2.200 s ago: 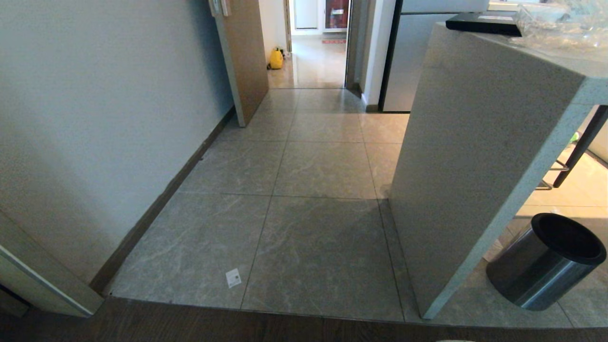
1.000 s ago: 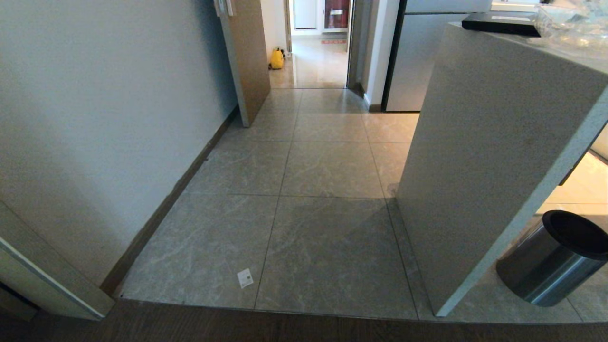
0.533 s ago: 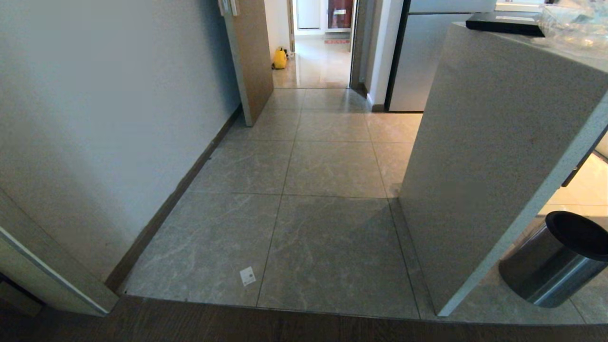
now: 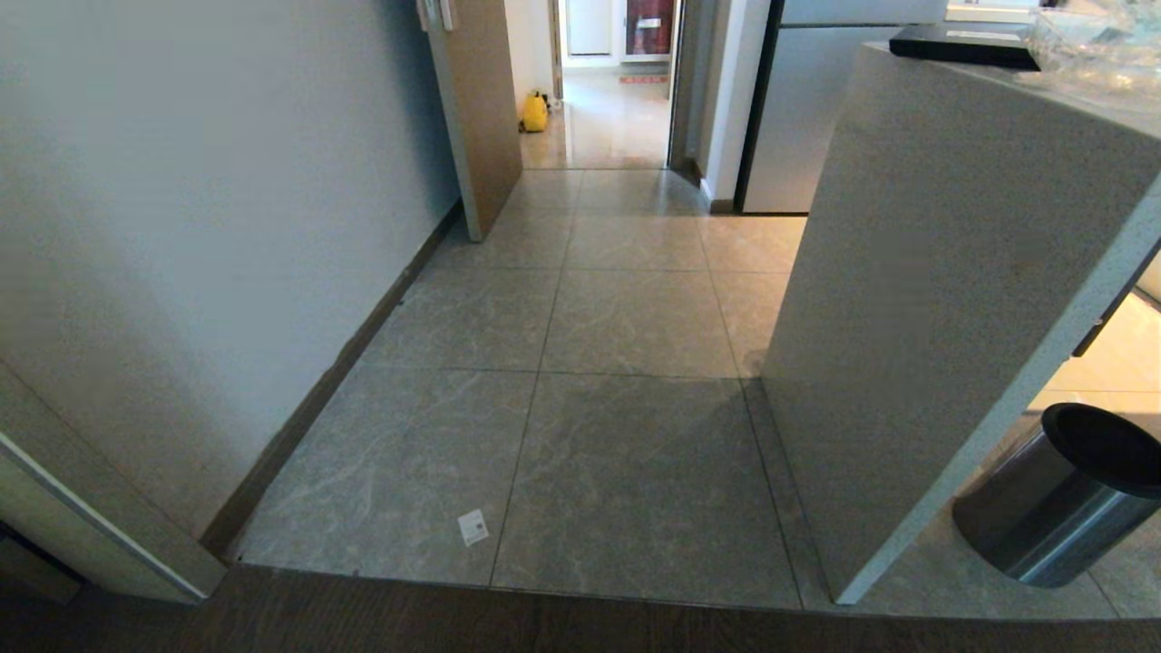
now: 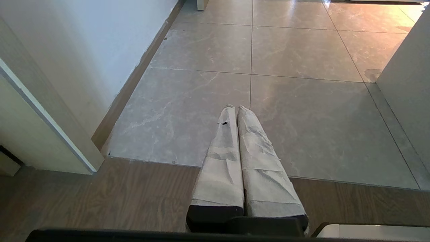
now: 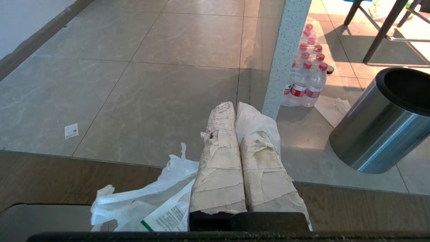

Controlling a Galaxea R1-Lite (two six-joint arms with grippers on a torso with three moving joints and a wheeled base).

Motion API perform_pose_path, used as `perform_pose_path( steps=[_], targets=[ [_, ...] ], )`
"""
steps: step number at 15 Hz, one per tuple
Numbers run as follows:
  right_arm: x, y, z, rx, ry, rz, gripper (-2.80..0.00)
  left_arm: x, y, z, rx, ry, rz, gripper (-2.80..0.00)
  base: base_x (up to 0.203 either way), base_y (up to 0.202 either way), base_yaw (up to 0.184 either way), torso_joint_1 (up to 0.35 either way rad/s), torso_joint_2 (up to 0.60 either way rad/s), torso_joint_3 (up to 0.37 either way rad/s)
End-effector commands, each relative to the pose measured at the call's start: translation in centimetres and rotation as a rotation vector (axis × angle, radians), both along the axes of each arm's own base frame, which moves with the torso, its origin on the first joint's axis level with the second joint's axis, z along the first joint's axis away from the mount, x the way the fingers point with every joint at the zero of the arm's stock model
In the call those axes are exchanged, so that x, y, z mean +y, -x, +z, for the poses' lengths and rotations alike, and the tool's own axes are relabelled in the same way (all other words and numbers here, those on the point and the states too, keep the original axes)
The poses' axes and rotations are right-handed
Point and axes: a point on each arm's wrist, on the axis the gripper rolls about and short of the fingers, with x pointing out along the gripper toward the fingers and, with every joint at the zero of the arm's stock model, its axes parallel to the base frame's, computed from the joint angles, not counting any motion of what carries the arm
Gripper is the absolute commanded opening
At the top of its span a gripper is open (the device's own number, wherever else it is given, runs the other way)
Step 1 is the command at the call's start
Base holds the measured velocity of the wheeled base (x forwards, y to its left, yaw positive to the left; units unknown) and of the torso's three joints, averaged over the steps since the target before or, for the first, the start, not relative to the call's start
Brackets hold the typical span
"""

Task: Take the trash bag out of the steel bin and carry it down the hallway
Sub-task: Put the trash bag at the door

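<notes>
Right gripper (image 6: 235, 107): tape-wrapped fingers pressed together, pinching white plastic of the trash bag between them.
Trash bag (image 6: 147, 201): thin white, green-printed, hanging crumpled at about 8 o'clock from the fingers, over the dark wood floor (image 6: 67, 178).
Left gripper (image 5: 234, 108): wrapped fingers closed on nothing, pointing toward 12 o'clock over the tile edge.
Steel bin (image 4: 1052, 508): upright, black rim, at 4 o'clock in the head view, just past the counter's end panel (image 4: 916, 299).
Water bottles (image 6: 304, 67): red-capped pack beside that panel.
Paper tag (image 4: 473, 527): flat on grey tile.
Hallway (image 4: 609, 118): glossy, bright, at 12 o'clock beyond the open door (image 4: 476, 100).
Yellow bag (image 4: 533, 112): against the hallway wall.
</notes>
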Motion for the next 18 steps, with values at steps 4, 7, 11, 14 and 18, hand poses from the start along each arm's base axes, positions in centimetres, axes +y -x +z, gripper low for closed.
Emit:
perform_pose_path(
  steps=[4, 7, 11, 14, 18],
  targets=[
    [0.00, 0.00, 0.00, 0.000, 0.000, 0.001, -2.80, 0.00, 0.00, 0.00, 0.000, 0.002, 0.001, -2.80, 0.000, 0.000, 0.000, 0.000, 0.00, 0.000],
    [0.00, -0.01, 0.00, 0.002, -0.001, 0.001, -2.80, 0.00, 0.00, -0.01, 0.001, 0.002, 0.002, -2.80, 0.171, 0.000, 0.001, 0.002, 0.00, 0.000],
    [0.00, 0.00, 0.00, 0.000, -0.001, 0.001, -2.80, 0.00, 0.00, -0.01, 0.001, 0.004, 0.002, -2.80, 0.187, 0.000, 0.002, -0.001, 0.00, 0.003],
    [0.00, -0.01, 0.00, 0.001, -0.001, 0.001, -2.80, 0.00, 0.00, -0.01, 0.001, 0.005, 0.002, -2.80, 0.191, 0.000, 0.002, 0.004, 0.00, 0.000],
    [0.00, 0.00, -0.01, 0.001, -0.001, 0.001, -2.80, 0.00, 0.00, -0.01, 0.001, 0.005, 0.002, -2.80, 0.187, 0.000, 0.001, 0.002, 0.00, 0.004]
  ],
)
